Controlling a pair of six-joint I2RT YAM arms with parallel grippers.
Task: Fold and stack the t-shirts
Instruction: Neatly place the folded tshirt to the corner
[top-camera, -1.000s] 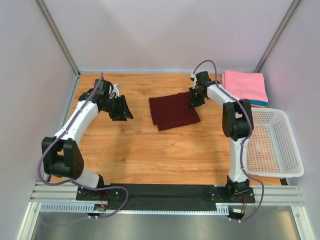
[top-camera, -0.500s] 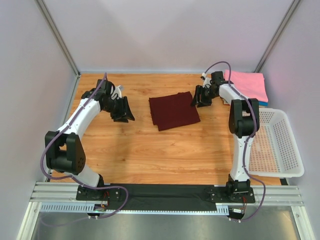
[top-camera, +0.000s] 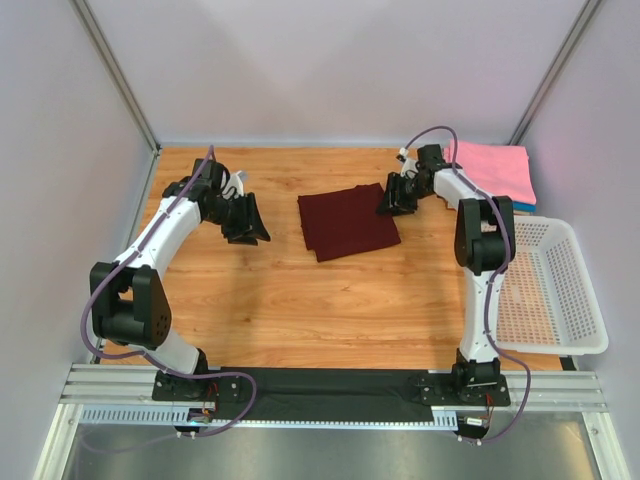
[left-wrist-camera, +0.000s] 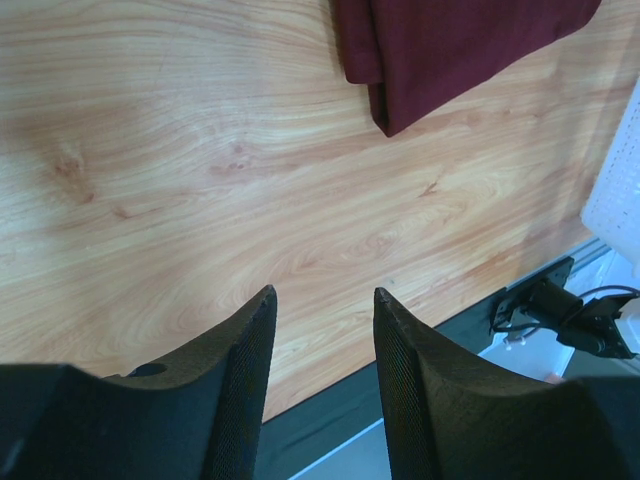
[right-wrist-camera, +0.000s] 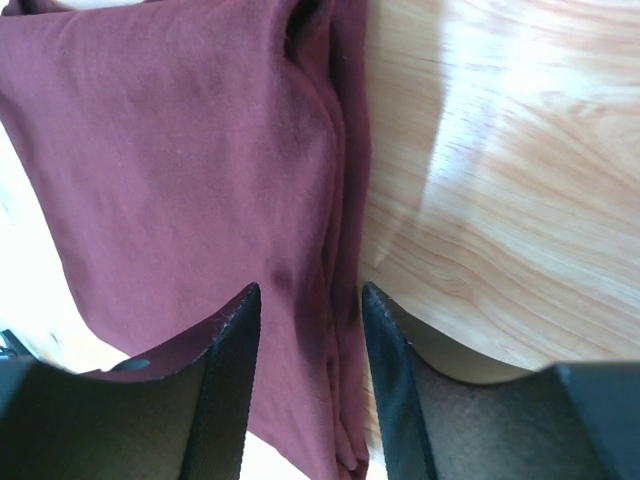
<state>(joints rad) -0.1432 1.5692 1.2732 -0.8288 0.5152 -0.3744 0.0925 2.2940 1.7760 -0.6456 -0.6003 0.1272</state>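
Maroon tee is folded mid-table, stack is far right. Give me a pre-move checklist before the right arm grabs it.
1. Maroon t-shirt folded into a rectangle and lying flat on the table: ok.
2. Right gripper has its jaws open and empty, lined up over the shirt's layered right edge: ok.
3. Right gripper height, touching the cloth or above it: cannot tell.
4. All layers at that edge would be caught in one pinch: cannot tell, since the far end looks slightly bunched.
5. Left gripper has its jaws open and empty, over bare wood and off the shirt: ok.
6. Stack top, the pink t-shirt, is flat with nothing on it: ok.
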